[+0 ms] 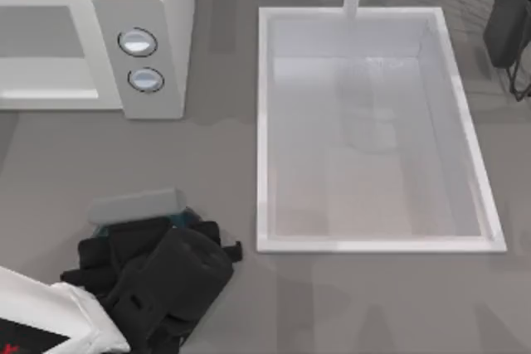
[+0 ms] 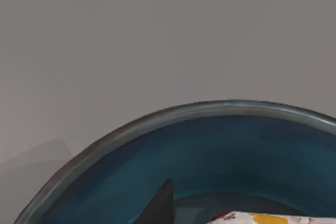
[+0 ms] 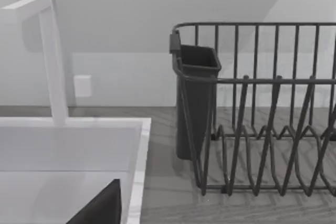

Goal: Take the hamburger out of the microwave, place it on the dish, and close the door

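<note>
The left arm (image 1: 158,283) hunches low at the lower left of the top view, its black bulk covering nearly all of the dish (image 1: 184,216); just a sliver of teal peeks out beside it. From the left wrist, the dish's blue wall curves close, and the hamburger (image 2: 268,217) lies inside, cut off by the frame's lower edge. I cannot tell how the jaws stand. The microwave (image 1: 153,64) sits upper left, its door (image 1: 46,47) partly out of frame. Sink (image 1: 369,238) centre, dish rack (image 3: 262,119) far right on the grey bench (image 1: 50,172)

Left arm (image 1: 153,283) — low, near-left corner
</note>
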Robot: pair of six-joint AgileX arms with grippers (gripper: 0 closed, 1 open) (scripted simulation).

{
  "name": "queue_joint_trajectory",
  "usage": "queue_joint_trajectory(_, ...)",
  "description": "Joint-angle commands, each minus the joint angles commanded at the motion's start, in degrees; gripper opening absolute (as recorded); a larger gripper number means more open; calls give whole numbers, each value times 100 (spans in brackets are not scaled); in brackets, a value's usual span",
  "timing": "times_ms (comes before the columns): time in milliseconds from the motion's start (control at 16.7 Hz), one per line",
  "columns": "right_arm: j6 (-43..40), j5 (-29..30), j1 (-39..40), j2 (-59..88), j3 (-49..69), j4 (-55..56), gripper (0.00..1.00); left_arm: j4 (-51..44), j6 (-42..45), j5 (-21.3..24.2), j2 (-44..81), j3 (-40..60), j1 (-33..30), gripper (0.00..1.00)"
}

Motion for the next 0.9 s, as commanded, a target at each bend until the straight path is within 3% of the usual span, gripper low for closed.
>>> queue_joint_trajectory(480,0,0,0,0,0,0,100,-34,66,3,-182,134,32,100)
queue_joint_trajectory(660,0,0,0,0,0,0,100,-341,523,348,-726,29,368,100)
queue_joint_trajectory(900,0,0,0,0,0,0,100,-988,1504,1173,-2262,-269,1203,100)
